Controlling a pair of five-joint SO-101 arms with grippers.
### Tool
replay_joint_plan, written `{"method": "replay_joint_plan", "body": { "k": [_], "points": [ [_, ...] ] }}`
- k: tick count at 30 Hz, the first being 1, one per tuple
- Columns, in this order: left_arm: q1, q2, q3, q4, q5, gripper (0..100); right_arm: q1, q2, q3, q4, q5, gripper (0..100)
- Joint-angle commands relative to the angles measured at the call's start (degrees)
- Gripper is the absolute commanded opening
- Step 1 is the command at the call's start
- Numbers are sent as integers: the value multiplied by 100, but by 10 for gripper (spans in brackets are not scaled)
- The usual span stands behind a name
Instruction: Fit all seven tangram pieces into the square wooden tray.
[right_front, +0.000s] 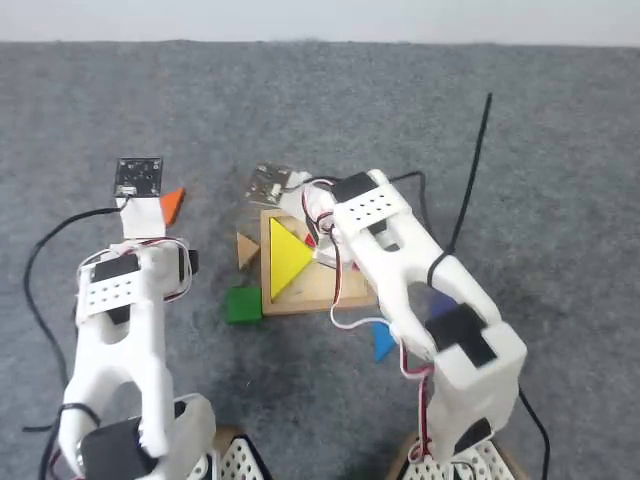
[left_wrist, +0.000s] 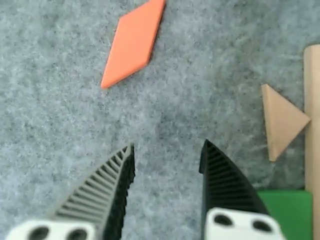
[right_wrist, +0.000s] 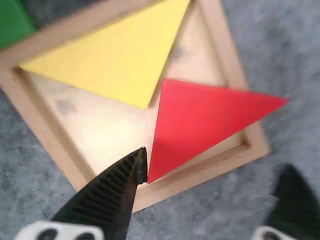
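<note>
Right gripper (right_wrist: 215, 160) open, empty, jaws straddling the lower corner of the square wooden tray (right_wrist: 47, 132); one finger beside the tip of the large red triangle (right_wrist: 200, 120). Large yellow triangle (right_wrist: 115, 60) lies flat inside. Red looks unseated: one corner overhangs the rim. Judgement: nudge red inward and turn it slightly until its long edge drops inside the rim, without pushing into yellow. Left gripper (left_wrist: 168, 146) open, empty, above the grey surface (left_wrist: 210, 60) near the orange parallelogram (left_wrist: 134, 42).
</note>
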Motion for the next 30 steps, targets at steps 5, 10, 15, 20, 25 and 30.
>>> {"method": "replay_joint_plan", "body": {
  "k": [5, 10, 15, 20, 25, 30],
  "points": [
    [-26, -237, -22, -105, -53, 200, 224, 303, -686, -92, 316, 448],
    [-26, -237, -13, -105, -62, 200, 224, 330, -703, -92, 387, 447],
    [-26, -237, -13, -105, -62, 200, 251, 198, -747, 75, 325, 446],
    [-35, -237, -13, -105, -62, 199, 31, -708, -703, 831, 316, 446],
    [-35, -246, 57, -211, -62, 199, -189, -1587, -79, 1077, 299, 340],
    [-35, -246, 84, -308, -62, 199, -488, -2202, 1248, 382, -422, 35]
  ]
}}
